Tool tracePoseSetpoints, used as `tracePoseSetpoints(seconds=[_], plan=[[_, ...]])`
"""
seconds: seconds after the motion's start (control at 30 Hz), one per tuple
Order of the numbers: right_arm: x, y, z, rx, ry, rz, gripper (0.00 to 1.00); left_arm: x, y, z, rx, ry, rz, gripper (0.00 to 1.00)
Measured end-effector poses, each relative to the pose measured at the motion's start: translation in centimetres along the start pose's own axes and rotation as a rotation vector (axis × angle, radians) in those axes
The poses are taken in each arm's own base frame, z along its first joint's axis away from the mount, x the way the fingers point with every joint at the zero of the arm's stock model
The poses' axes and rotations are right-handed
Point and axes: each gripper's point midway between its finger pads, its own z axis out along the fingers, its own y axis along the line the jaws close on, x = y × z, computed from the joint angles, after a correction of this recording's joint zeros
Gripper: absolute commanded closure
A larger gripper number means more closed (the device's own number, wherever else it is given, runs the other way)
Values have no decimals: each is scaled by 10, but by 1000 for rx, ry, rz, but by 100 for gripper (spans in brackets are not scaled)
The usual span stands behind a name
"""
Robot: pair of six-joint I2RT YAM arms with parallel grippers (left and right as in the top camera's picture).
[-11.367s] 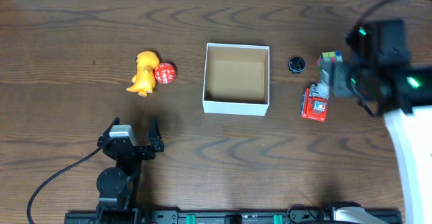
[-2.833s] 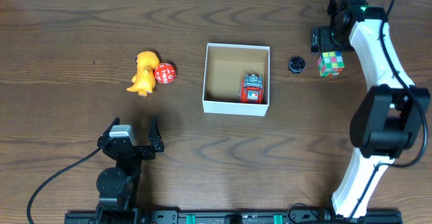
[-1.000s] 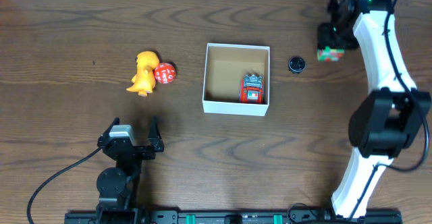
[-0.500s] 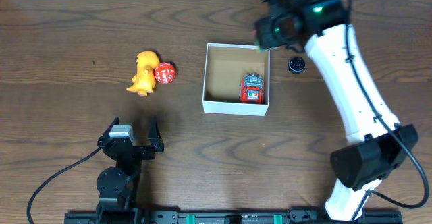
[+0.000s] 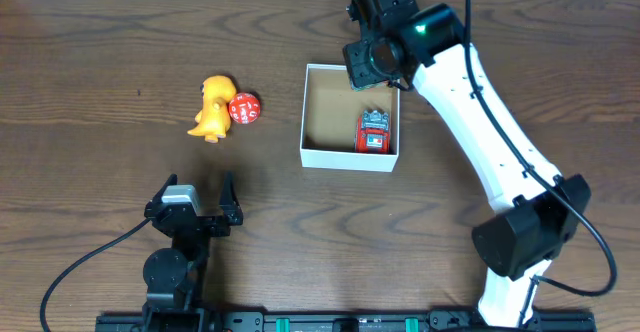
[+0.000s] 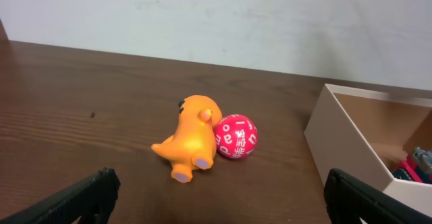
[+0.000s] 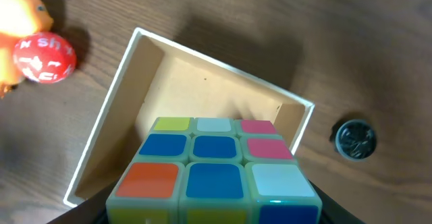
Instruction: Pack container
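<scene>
The container [image 5: 348, 158], a shallow white box with a brown floor, sits mid-table with a red toy car [image 5: 375, 132] inside at its right. My right gripper [image 5: 375, 62] hovers over the box's far right corner. It is shut on a multicoloured puzzle cube [image 7: 212, 170], which fills the lower right wrist view above the box [image 7: 108, 123]. The overhead view hides the cube under the wrist. My left gripper [image 5: 196, 194] rests near the front edge, open and holding nothing, its fingers [image 6: 94, 193] spread wide.
An orange dinosaur toy [image 5: 212, 107] and a red lettered ball [image 5: 244, 109] lie touching, left of the box. The left wrist view shows both, dinosaur [image 6: 191, 136] and ball [image 6: 235, 135]. A small black round object [image 7: 355, 140] lies right of the box.
My right arm swung left from the table's far right, carrying the cube, and now hangs over the box's far right corner. The left arm, the dinosaur and the ball stayed still.
</scene>
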Motion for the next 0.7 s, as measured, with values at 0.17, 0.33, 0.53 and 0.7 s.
tracePoseSetpoints(seconds=[0.17,0.33,0.53,0.7], plan=[[5,0,14,11,33,96,53,0,0,0,0,0,0,2],[11,0,28,26,66,170,54,0,0,0,0,0,0,2],[23,-6,53,70,121,200,54,0,0,0,0,0,0,2],[32,-10,71,105,157,209,54,0,0,0,0,0,0,2]])
